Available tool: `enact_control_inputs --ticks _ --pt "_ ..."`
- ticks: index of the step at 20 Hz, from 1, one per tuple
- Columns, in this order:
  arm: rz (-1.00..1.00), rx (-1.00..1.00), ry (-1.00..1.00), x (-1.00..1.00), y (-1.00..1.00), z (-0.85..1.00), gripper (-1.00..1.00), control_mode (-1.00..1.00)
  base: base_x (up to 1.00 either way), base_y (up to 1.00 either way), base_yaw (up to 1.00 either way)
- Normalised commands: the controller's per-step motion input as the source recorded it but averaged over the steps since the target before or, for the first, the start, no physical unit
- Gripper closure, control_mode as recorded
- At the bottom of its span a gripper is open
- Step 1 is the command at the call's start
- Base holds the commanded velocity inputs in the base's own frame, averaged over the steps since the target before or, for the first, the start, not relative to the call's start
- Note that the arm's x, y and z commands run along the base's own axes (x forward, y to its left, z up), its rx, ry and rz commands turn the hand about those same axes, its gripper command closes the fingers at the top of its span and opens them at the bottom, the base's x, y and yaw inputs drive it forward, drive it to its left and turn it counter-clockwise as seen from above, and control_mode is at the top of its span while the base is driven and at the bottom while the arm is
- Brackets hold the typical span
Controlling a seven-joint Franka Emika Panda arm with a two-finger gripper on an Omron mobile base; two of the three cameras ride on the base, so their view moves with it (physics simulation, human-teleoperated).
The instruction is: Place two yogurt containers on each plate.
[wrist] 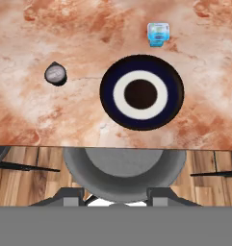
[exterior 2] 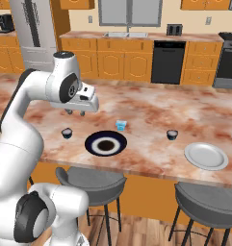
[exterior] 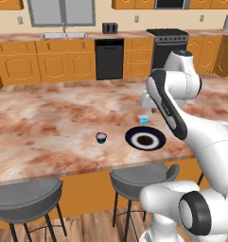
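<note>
My gripper (exterior 2: 75, 113) hangs above the marble counter, left of and above the dark plate, its fingertips (wrist: 71, 194) apart with nothing between them. The black-navy plate (wrist: 141, 92) with a white ring and brown centre lies near the counter's front edge (exterior: 145, 140) (exterior 2: 106, 143). A pale blue yogurt container (wrist: 158, 34) stands just behind it (exterior: 143, 120) (exterior 2: 121, 125). One dark round yogurt container (wrist: 55, 74) sits to the plate's left (exterior: 101, 137) (exterior 2: 66, 133). Another dark yogurt container (exterior 2: 172, 135) stands further right, near the light grey plate (exterior 2: 206, 156).
Grey stools (exterior: 143, 179) (exterior 2: 91, 181) stand under the counter's front edge (wrist: 112, 146). Wooden cabinets, a sink, a dishwasher (exterior: 109, 58) and a stove line the far wall. My white arm (exterior: 181, 118) covers the counter's right part in the left base view.
</note>
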Motion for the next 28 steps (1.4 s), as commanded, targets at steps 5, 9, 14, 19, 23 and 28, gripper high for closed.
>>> enact_control_inputs --ticks 5,9,14,19,23,28 --pt "0.00 0.00 0.00 -0.27 0.00 -0.03 -1.00 -1.00 0.00 0.00 0.00" --pt "0.00 0.00 0.04 -0.17 -0.11 -0.14 -1.00 -1.00 0.00 0.00 0.00" --pt "0.00 0.00 0.10 0.34 -0.50 -0.30 -1.00 -1.00 0.00 0.00 0.00" --pt "0.00 0.00 0.14 0.71 -0.22 -0.27 -1.00 -1.00 0.00 0.00 0.00" --pt "0.00 0.00 0.02 0.57 -0.14 -0.26 -1.00 -1.00 0.00 0.00 0.00" --pt "0.00 0.00 0.01 0.53 -0.06 -0.21 -1.00 -1.00 0.00 0.00 0.00"
